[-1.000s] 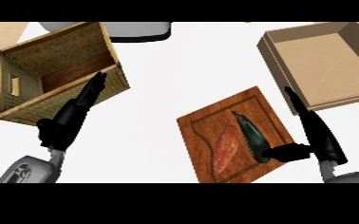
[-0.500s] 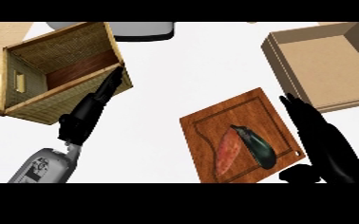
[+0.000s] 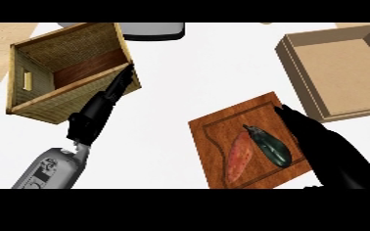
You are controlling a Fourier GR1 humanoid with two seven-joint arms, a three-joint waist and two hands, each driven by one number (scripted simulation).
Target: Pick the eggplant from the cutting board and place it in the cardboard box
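Looked like approach step, no grasp yet. Eggplant (image 3: 268,145) lay on cutting board (image 3: 249,144), right half, just beside orange sweet potato (image 3: 237,157). Long axis ran diagonal, stem end toward board's far-left, fat end toward near-right. Right hand (image 3: 321,144) hovered over board's right edge, fingers straight, holding nothing. Next move probably: curl round eggplant across its width, lift, carry to cardboard box (image 3: 334,73) beyond board's far-right. Left hand (image 3: 98,112) rested straight-fingered against wooden crate (image 3: 69,73), well left of board.

black left hand (image 3: 92,120) on grey marked forearm (image 3: 47,169); black right hand (image 3: 325,149).
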